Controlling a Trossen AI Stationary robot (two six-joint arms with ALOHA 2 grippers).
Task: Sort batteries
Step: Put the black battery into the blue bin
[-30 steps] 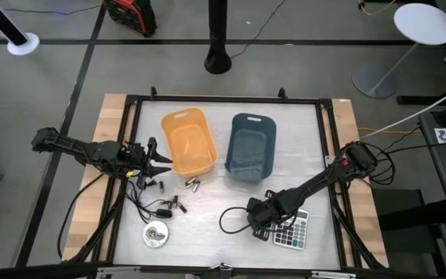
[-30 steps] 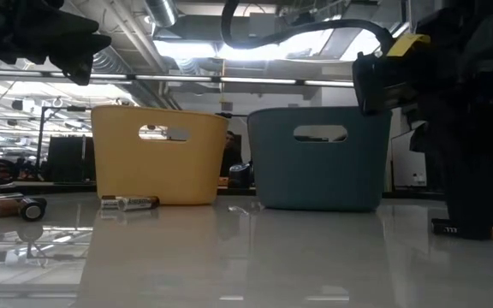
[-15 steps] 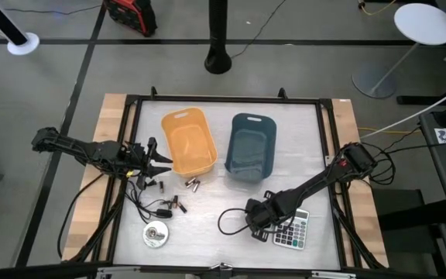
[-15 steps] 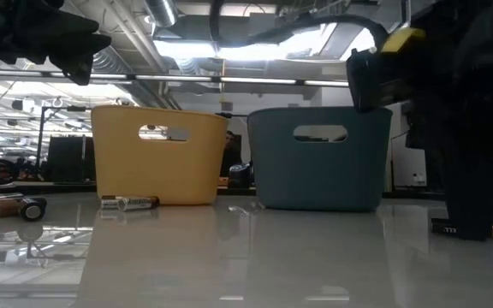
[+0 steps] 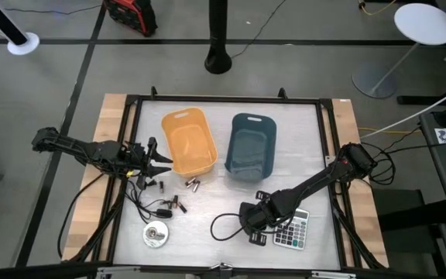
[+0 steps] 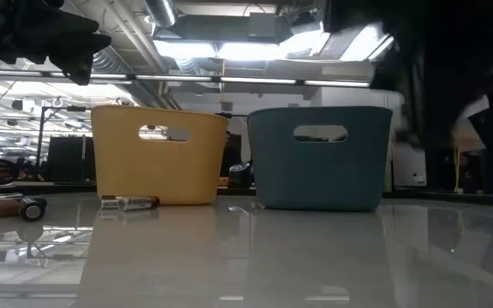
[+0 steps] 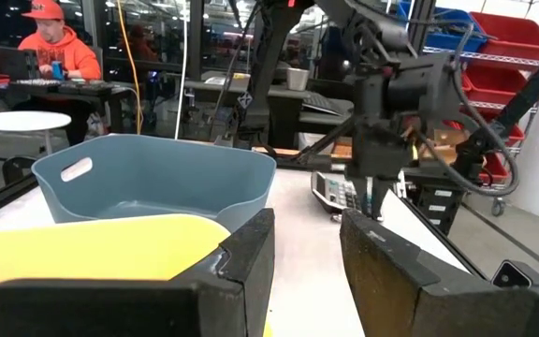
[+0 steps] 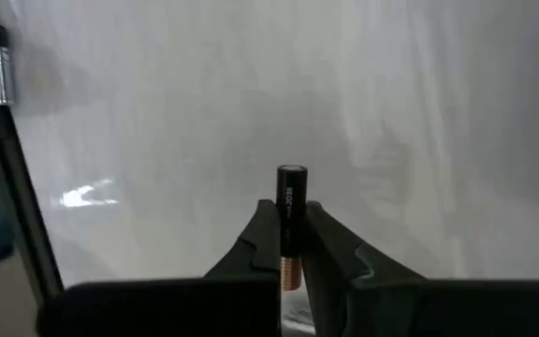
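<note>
My right gripper (image 5: pixel 252 222) hangs over the table's near middle, left of the calculator (image 5: pixel 293 230), shut on a dark battery with a coppery end (image 8: pixel 290 187). Loose batteries lie on their sides near the yellow bin: a pair (image 5: pixel 193 184), more to the left (image 5: pixel 159 184) and one by the cable (image 5: pixel 179 204). Two groups show in the low view (image 6: pixel 129 202), (image 6: pixel 11 205). My left gripper (image 5: pixel 159 162) waits open at the yellow bin's left side (image 7: pixel 101 248). My right gripper pinches the battery between its two fingers (image 8: pixel 262 225) at the coppery end (image 8: pixel 291 265). The battery lies along the fingers, and its black end (image 8: pixel 291 172) sticks out past the tips, pointing down at the table. It is lifted clear.
The yellow bin (image 5: pixel 186 141) and the blue bin (image 5: pixel 250 146) stand side by side at the far middle. A black cable (image 5: pixel 221 227) loops beside my right gripper, another lies at the left (image 5: pixel 142 203). A round silver disc (image 5: pixel 156 233) rests near the left front.
My right gripper has risen off the table and drifted toward the table's left and near edge, carrying the battery up. The black cable loop beside it has shifted the same way.
</note>
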